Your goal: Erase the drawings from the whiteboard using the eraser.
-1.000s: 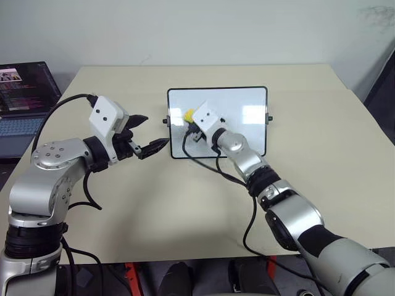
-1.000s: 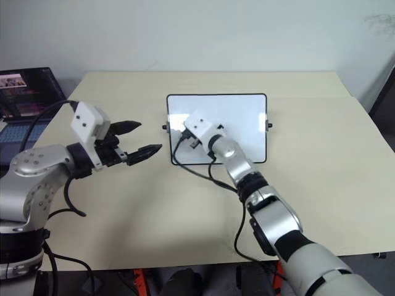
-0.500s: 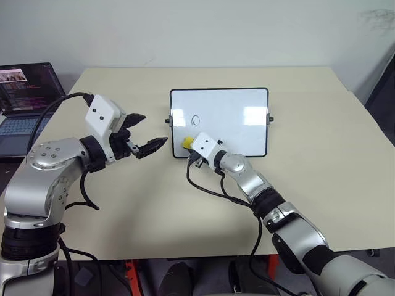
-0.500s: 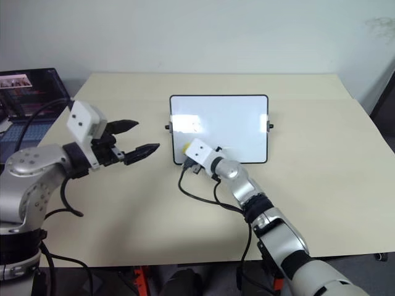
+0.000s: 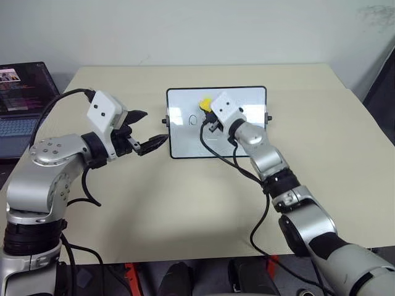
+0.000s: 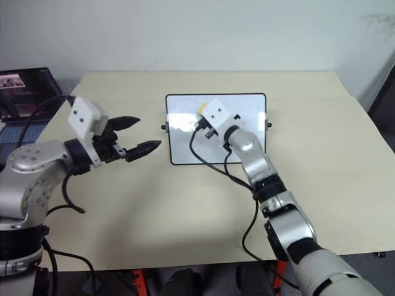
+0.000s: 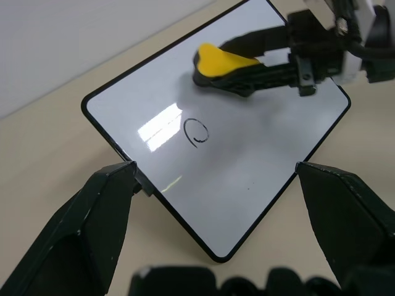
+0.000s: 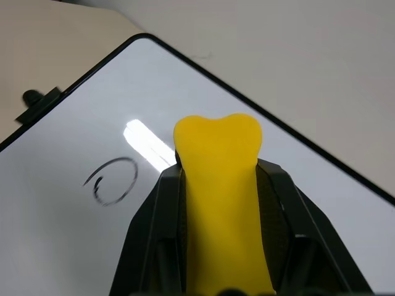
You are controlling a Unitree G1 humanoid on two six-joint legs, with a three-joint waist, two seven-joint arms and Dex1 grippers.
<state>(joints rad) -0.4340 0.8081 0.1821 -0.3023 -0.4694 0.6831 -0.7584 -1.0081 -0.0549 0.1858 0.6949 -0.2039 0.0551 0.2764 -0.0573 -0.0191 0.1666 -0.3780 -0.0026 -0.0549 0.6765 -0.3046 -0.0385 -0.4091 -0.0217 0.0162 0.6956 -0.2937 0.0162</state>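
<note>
The whiteboard (image 5: 185, 140) lies on the table in front of me. One of the drawings, a round "0"-like mark (image 5: 193, 120), shows on its left part, and also as the mark (image 7: 196, 132) in the left wrist view. My right gripper (image 5: 207, 106) is shut on the yellow eraser (image 5: 204, 103), which is over the board's far part, just right of the mark. Whether the eraser (image 8: 221, 203) touches the board, I cannot tell. My left gripper (image 5: 151, 127) is open and holds nothing, hovering just left of the board.
A beige table (image 5: 185, 203) carries the board. An open laptop (image 5: 21, 92) stands at the table's far left edge. Small black knobs (image 5: 269, 118) stick out from the board's sides. A black cable (image 5: 247, 179) hangs from my right arm over the table.
The right gripper swept the eraser down to the board's near left edge, then up and right to the far part. The round mark, covered a second ago, now shows. The left gripper stayed put.
</note>
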